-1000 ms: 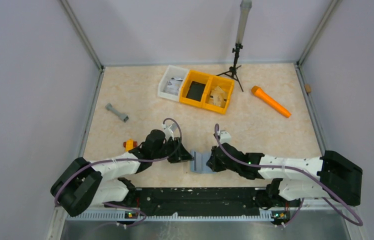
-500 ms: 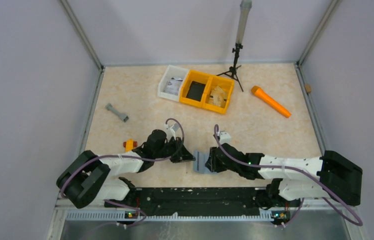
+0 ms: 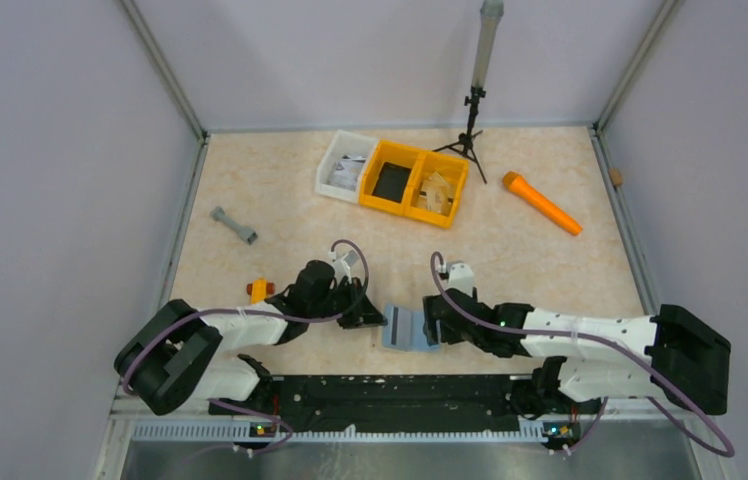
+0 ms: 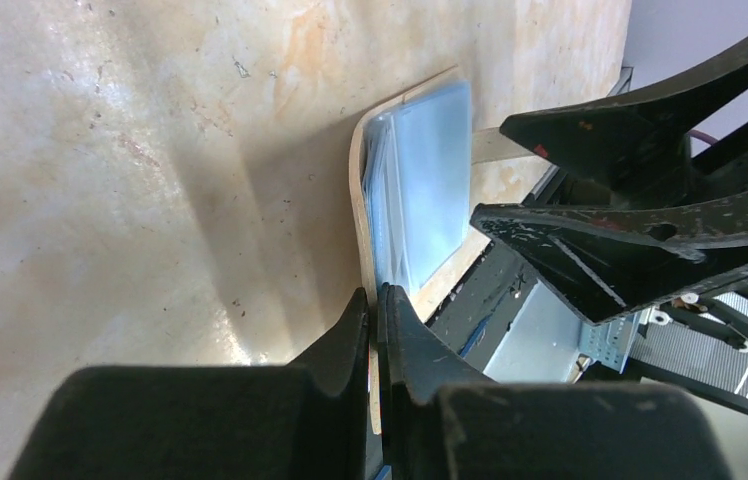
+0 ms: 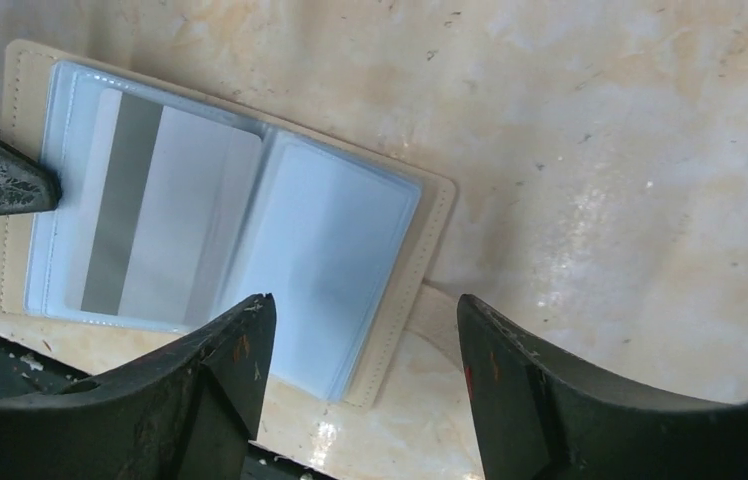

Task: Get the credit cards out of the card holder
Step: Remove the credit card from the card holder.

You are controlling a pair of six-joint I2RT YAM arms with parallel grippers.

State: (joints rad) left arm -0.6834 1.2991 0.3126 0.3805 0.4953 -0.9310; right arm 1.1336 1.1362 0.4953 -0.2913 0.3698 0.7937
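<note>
Where the left gripper (image 4: 373, 300) reaches in from the left, its jaws stand almost together, with the thin tan cover edge of the card holder (image 5: 250, 215) running between them. They appear clamped on that edge.

The holder lies open on the table (image 3: 280, 190) with its left side held up, near the front edge and between the two grippers. Its clear plastic sleeves face up and the tan cover lies beneath. A white card (image 5: 165, 215) with a grey stripe sits in the sleeve on the half nearer the left gripper. No card can be made out in the other half.

Judged by its thinness, the holder is light and limp. Its glossy sleeves are probably slippery, and it would likely slide on the smooth table unless pinned. The firmest hold is the stitched cover edge, which leaves the card's own edge free for the other gripper. Which side the sleeve opens on cannot be told.

The right gripper (image 5: 362, 305) has its jaws wide apart over the holder's right half. One finger is above the sleeves and the other above bare table. The holder's right border lies in the gap between them, and the jaws grip nothing.
</note>
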